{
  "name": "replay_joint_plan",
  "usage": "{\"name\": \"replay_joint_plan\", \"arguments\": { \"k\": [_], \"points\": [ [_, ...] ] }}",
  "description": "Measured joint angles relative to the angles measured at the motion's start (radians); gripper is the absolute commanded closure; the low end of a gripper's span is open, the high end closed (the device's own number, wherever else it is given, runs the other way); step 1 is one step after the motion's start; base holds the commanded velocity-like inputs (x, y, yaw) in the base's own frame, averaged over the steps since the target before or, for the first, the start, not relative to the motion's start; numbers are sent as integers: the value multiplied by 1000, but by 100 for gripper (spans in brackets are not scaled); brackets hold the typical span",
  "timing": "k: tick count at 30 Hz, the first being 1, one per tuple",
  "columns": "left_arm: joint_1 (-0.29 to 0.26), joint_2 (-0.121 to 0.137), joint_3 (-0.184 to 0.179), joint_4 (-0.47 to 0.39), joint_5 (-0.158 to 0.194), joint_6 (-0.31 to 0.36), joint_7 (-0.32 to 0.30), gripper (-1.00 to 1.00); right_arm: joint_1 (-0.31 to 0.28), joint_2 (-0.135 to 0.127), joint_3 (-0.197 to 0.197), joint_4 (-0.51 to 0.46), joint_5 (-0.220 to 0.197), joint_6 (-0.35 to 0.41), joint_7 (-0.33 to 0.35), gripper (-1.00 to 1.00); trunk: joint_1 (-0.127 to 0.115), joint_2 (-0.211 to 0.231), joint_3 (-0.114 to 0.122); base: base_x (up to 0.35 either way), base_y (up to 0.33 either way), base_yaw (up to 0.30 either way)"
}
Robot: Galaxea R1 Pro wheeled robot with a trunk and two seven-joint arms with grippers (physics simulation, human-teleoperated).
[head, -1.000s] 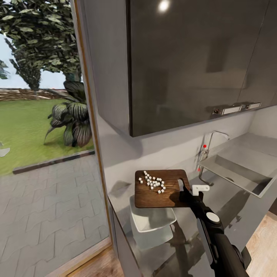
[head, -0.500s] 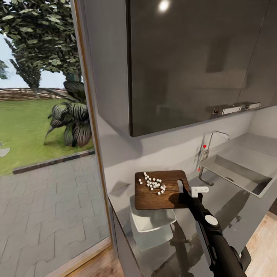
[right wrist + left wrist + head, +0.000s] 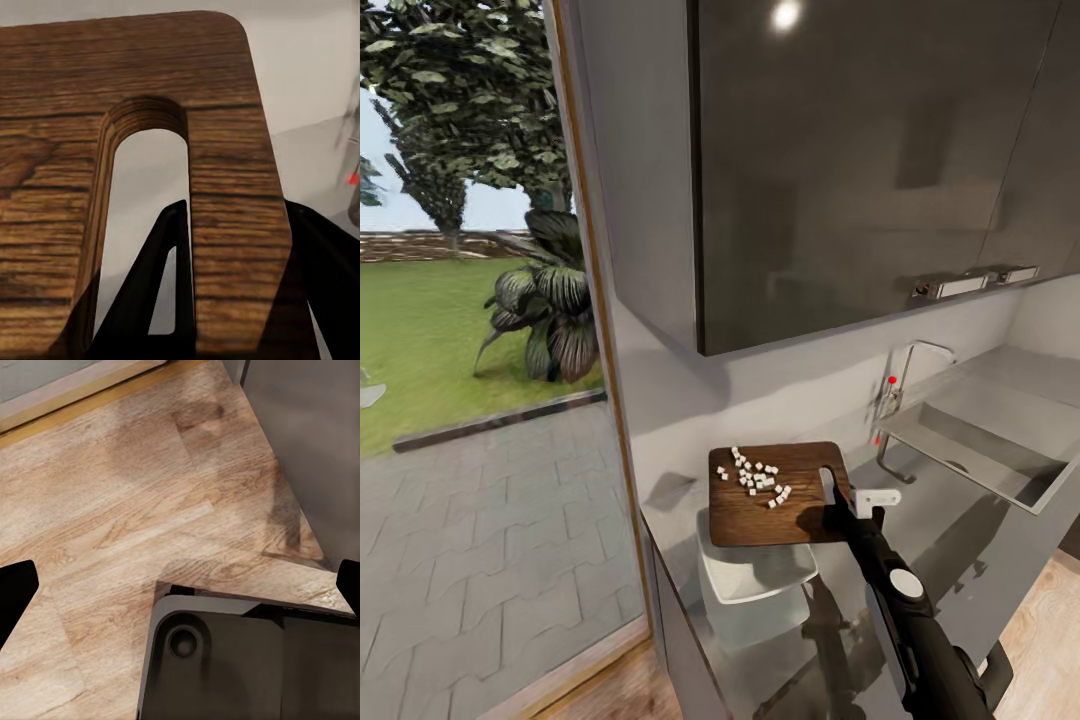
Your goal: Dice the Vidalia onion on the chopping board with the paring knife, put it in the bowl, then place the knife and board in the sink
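The dark-brown chopping board [image 3: 755,510] hangs level above the white bowl [image 3: 755,578], covering the bowl's far part. Several white diced onion pieces [image 3: 757,476] lie on the board's far half. My right gripper [image 3: 838,508] is shut on the board's slotted handle end. In the right wrist view the board [image 3: 225,172] has one dark finger [image 3: 154,300] showing through its slot and the other at its outer edge. My left gripper [image 3: 180,585] is open over the wooden floor [image 3: 112,510]. The paring knife is out of view.
The grey countertop [image 3: 960,545] runs right to the sink [image 3: 980,440], with a faucet [image 3: 908,372] behind it. Dark wall cabinets [image 3: 860,160] hang overhead. A glass door at the left looks onto a garden. The robot's base [image 3: 225,660] sits below the left gripper.
My right gripper has edged the board slightly left over the bowl, and the forearm has dropped a little. The onion pieces stay on the board.
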Motion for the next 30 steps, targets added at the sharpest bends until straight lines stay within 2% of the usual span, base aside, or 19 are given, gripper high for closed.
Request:
{"name": "replay_joint_plan", "arguments": {
  "k": [11,16,23,30],
  "points": [
    [0,0,0,0,0,0,0,-100,0,-8,-3,37,0,-60,-1,100,0,0,0,0,0,0],
    [0,0,0,0,0,0,0,-100,0,-9,-4,53,0,-111,-1,100,0,0,0,0,0,0],
    [0,0,0,0,0,0,0,-100,0,-9,-4,60,0,-125,-1,100,0,0,0,0,0,0],
    [0,0,0,0,0,0,0,-100,0,-9,-5,95,0,-197,-6,100,0,0,0,0,0,0]
  ]
}}
